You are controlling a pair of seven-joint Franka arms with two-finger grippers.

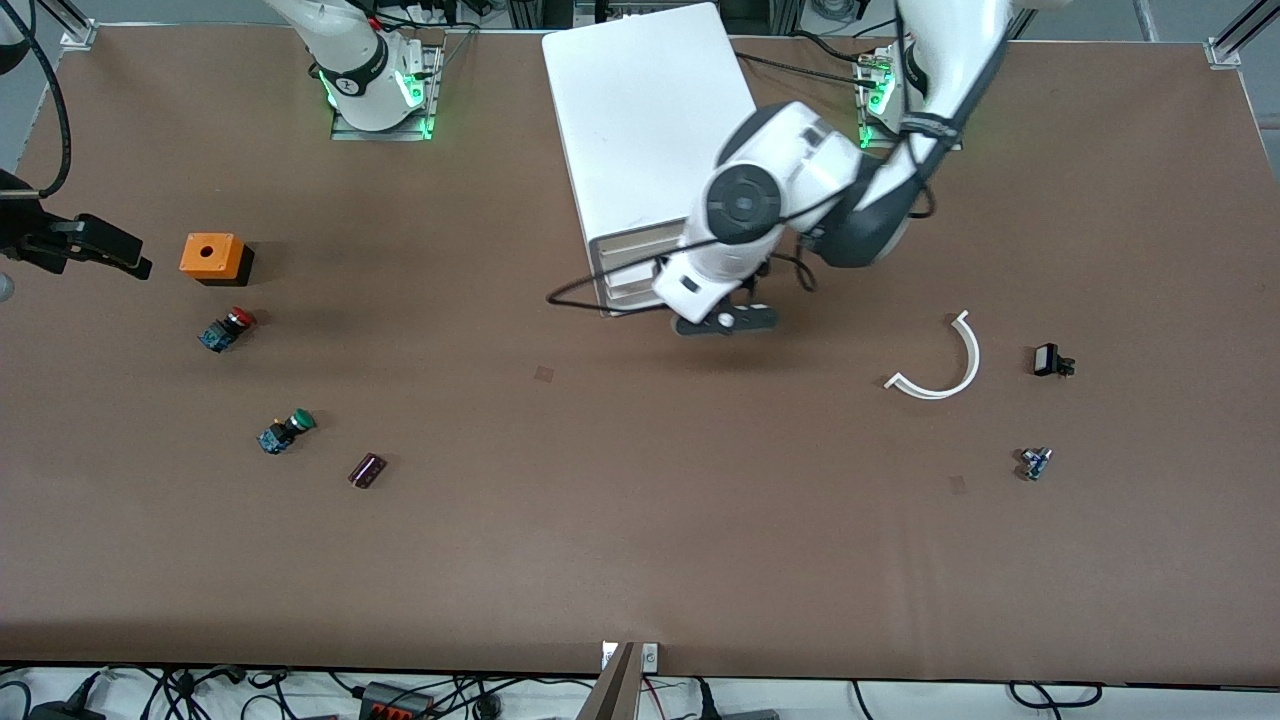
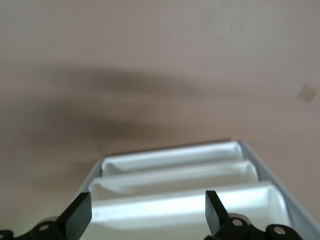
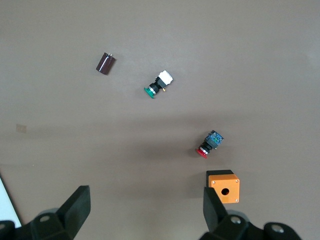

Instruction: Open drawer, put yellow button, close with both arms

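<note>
The white cabinet (image 1: pixel 650 120) stands between the two arm bases, its three drawers facing the front camera. The drawer (image 2: pixel 185 212), the uppermost one, looks shut. My left gripper (image 2: pixel 146 215) is open in front of it, with its fingertips (image 2: pixel 79 214) spread either side of the drawer's front edge and nothing held. In the front view the left gripper (image 1: pixel 715 322) is moving well above the table at the cabinet front. My right gripper (image 3: pixel 146 210) hangs open and empty over the table beside an orange box (image 3: pixel 223 186), at the right arm's end (image 1: pixel 120 258). The yellow button is out of view.
Near the orange box (image 1: pixel 213 257) lie a red-capped switch (image 1: pixel 226 329), a green-capped switch (image 1: pixel 285 431) and a dark cylinder (image 1: pixel 367 470). Toward the left arm's end are a white curved strip (image 1: pixel 950 365), a small black part (image 1: pixel 1050 361) and a small blue part (image 1: pixel 1035 462).
</note>
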